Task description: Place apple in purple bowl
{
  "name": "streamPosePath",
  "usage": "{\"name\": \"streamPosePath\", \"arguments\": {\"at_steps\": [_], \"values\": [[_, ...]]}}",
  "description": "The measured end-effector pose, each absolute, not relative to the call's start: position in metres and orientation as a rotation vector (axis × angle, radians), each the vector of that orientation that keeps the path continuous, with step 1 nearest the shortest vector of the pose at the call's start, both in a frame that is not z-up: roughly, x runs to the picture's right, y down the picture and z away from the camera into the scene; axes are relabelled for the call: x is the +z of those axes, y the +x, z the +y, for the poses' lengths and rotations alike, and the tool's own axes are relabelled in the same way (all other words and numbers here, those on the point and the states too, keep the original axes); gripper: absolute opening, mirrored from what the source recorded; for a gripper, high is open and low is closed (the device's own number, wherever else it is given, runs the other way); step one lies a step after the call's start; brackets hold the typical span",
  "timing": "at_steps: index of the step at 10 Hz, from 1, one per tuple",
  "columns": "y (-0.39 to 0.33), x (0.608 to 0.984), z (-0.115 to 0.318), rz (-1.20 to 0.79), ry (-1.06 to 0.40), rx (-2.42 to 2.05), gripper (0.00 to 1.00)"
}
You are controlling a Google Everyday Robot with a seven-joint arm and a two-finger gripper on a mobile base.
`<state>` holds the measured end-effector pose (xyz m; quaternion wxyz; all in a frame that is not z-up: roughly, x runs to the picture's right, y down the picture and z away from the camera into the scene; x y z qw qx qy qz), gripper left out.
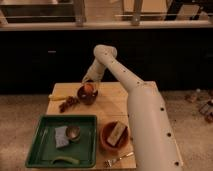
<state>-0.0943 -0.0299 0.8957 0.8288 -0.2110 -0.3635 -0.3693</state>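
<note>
The apple (88,88), a small orange-red fruit, sits inside the purple bowl (86,95), a small dark maroon bowl at the back left of the wooden table (107,107). My gripper (90,80) is at the end of the white arm, right above the bowl's far rim and close over the apple. The arm reaches in from the lower right across the table.
A dark reddish-brown lumpy cluster (68,104) lies left of the bowl, with a yellow item (57,97) behind it. A green tray (62,141) at front left holds a small metal bowl (73,132) and a blue cloth. An orange terracotta bowl (113,135) and a fork (117,159) are at front.
</note>
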Motion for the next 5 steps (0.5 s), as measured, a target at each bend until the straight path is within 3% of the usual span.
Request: {"name": "streamPosePath", "arguments": {"at_steps": [5], "values": [[-0.067, 0.908, -0.057, -0.710, -0.401, -0.703, 0.80]]}}
